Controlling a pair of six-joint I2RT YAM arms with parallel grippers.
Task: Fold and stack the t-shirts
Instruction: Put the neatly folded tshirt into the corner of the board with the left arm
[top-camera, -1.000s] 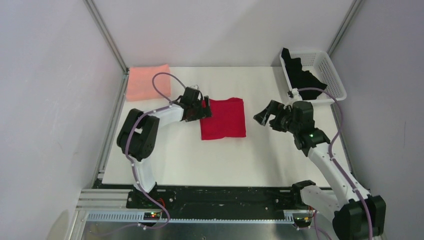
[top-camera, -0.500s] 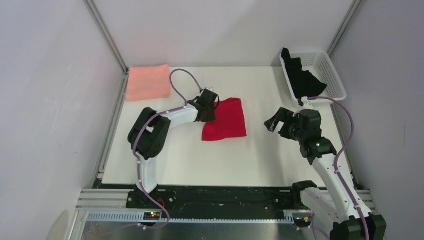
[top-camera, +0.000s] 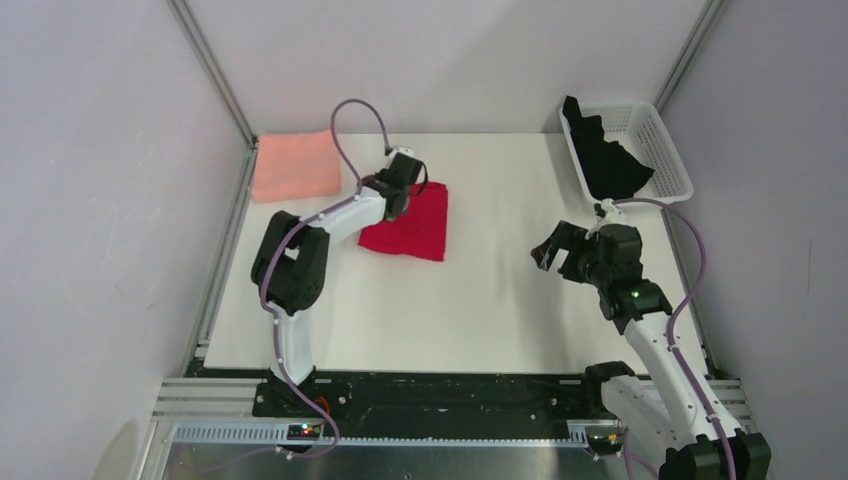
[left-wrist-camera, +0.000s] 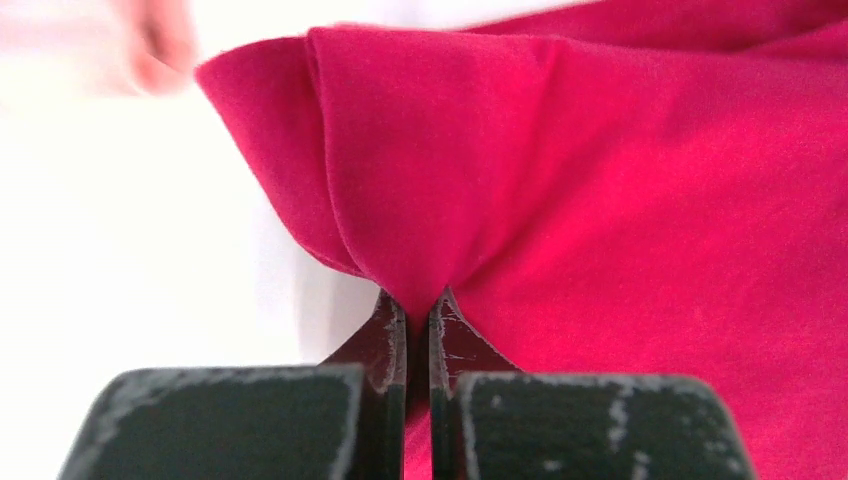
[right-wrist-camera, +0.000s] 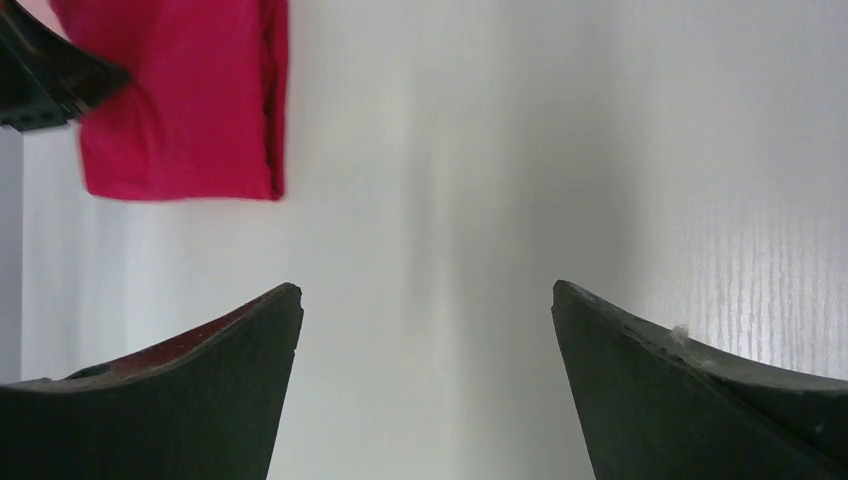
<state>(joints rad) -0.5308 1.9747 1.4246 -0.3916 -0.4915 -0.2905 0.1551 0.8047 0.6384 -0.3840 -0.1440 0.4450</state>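
The bright red cloth t-shirt (top-camera: 408, 228), already folded to a small rectangle, lies left of centre on the white surface (top-camera: 480, 300), skewed so its edges no longer square with the surface's. In the left wrist view I see why: the left fingers (left-wrist-camera: 385, 340) are pinched tight on one folded edge, and the red cloth (left-wrist-camera: 600, 200) puckers into a peak where they bite. I judge that a grip right at the edge is meant to keep the layers together so the fold survives a move.

Just beyond it, in the far left corner, sits the salmon-pink cloth t-shirt (top-camera: 295, 166), folded flat. The two are near each other but apart. I take the pink one to be the base of the stack and the red one to be bound for its top, so the stacking step is in hand but not yet done.

The right fingers (right-wrist-camera: 200, 370) stand wide apart and hold nothing. They hover over bare surface well to the right, out of the red shirt's way.

Behind them, the black cloth t-shirt (top-camera: 605, 160) lies crumpled in the white plastic mesh basket (top-camera: 668, 150) at the far right corner, one part draped over the rim. It is not yet folded.
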